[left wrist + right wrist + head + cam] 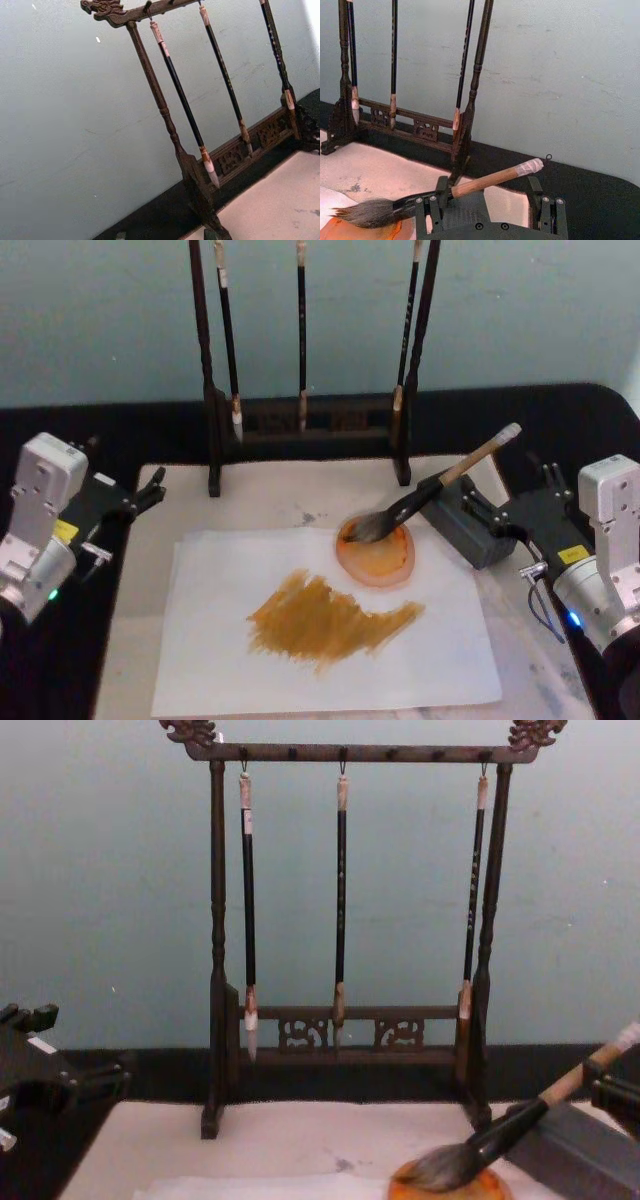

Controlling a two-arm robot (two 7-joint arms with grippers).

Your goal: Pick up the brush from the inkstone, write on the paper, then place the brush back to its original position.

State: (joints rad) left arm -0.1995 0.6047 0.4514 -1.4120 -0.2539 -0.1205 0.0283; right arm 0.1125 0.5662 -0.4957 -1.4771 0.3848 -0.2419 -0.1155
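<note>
The brush [440, 485] lies tilted, its grey tuft in the orange inkstone [385, 562] and its tan handle leaning on a grey block [462, 528]. The chest view shows the brush [510, 1125] over the inkstone [450, 1190] from the side. My right gripper [508, 492] is open at the block, its fingers on either side of the handle's upper end without touching it; the right wrist view shows this gripper [487, 212] under the brush [470, 185]. The paper [220, 660] carries a broad orange-brown smear. My left gripper [150, 492] is parked open at the table's left.
A dark wooden rack [305, 430] with three slender hanging brushes stands behind the paper; it also appears as the rack [195, 185] in the left wrist view. A pale mat [270, 495] covers the black table. A teal wall lies behind.
</note>
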